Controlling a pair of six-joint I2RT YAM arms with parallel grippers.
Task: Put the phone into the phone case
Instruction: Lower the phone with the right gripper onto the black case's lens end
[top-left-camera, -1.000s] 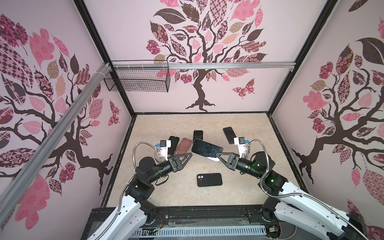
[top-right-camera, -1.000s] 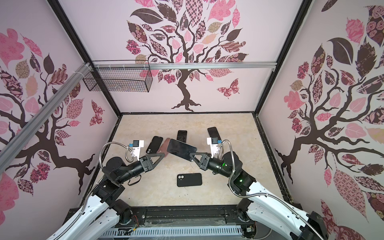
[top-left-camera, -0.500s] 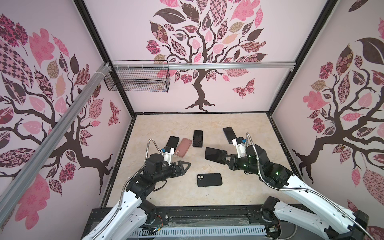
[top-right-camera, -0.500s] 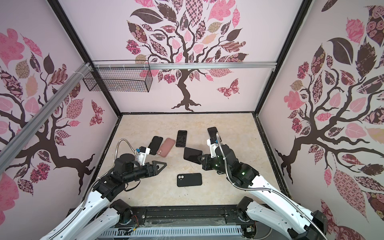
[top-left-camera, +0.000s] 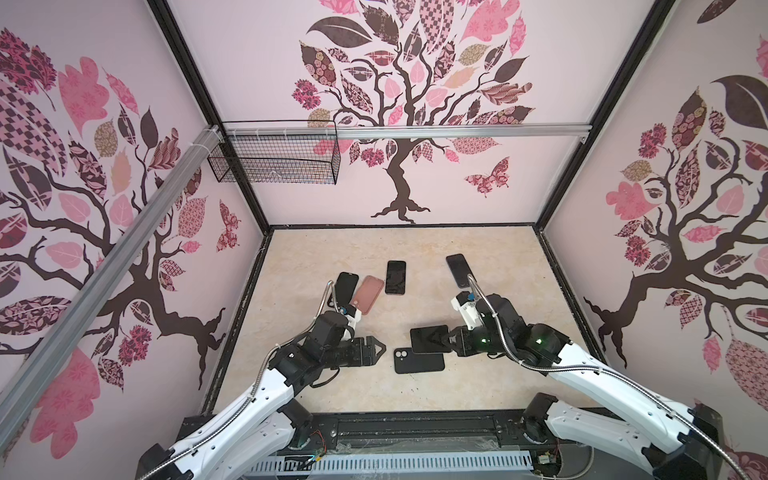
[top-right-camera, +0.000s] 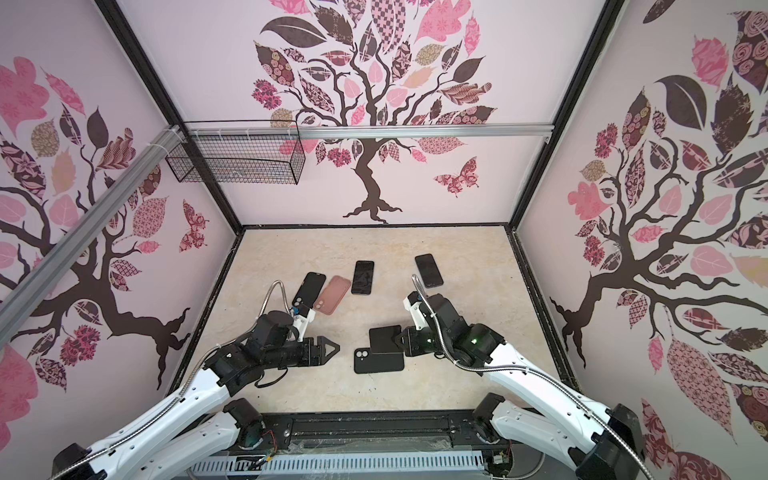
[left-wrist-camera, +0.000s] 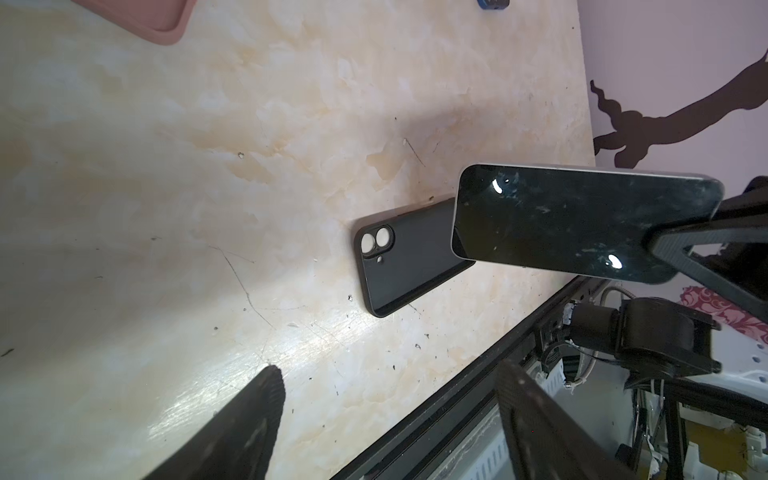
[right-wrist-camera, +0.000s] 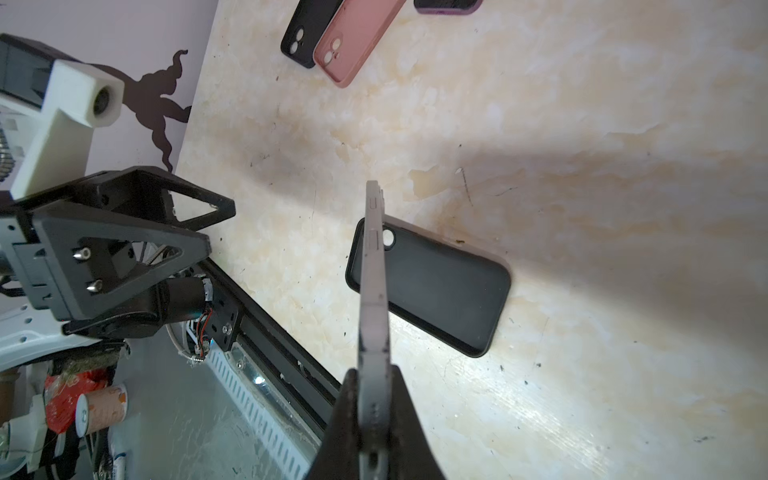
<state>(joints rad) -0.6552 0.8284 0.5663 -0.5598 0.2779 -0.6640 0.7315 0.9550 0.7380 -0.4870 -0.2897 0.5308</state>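
A black phone case (top-left-camera: 419, 360) (top-right-camera: 378, 361) lies open side up near the table's front, its camera cut-out toward the left arm. My right gripper (top-left-camera: 446, 340) (right-wrist-camera: 374, 374) is shut on one end of a dark phone (top-left-camera: 428, 338) (left-wrist-camera: 582, 220), which it holds at a slant, screen toward the left arm, just over the case's far right part. The right wrist view shows the phone (right-wrist-camera: 374, 291) edge-on above the case (right-wrist-camera: 440, 291). My left gripper (top-left-camera: 378, 347) (left-wrist-camera: 388, 374) is open and empty, low over the table just left of the case (left-wrist-camera: 411, 266).
Further back lie a black case (top-left-camera: 345, 286), a pink case (top-left-camera: 368, 294) and two dark phones (top-left-camera: 395, 277) (top-left-camera: 459, 270). A wire basket (top-left-camera: 274, 160) hangs on the back wall. A black rail (left-wrist-camera: 457, 399) borders the table's front edge.
Both arms have come down toward the table. The right gripper carried the phone down and forward over the black case. The left gripper dropped to the case's left side.
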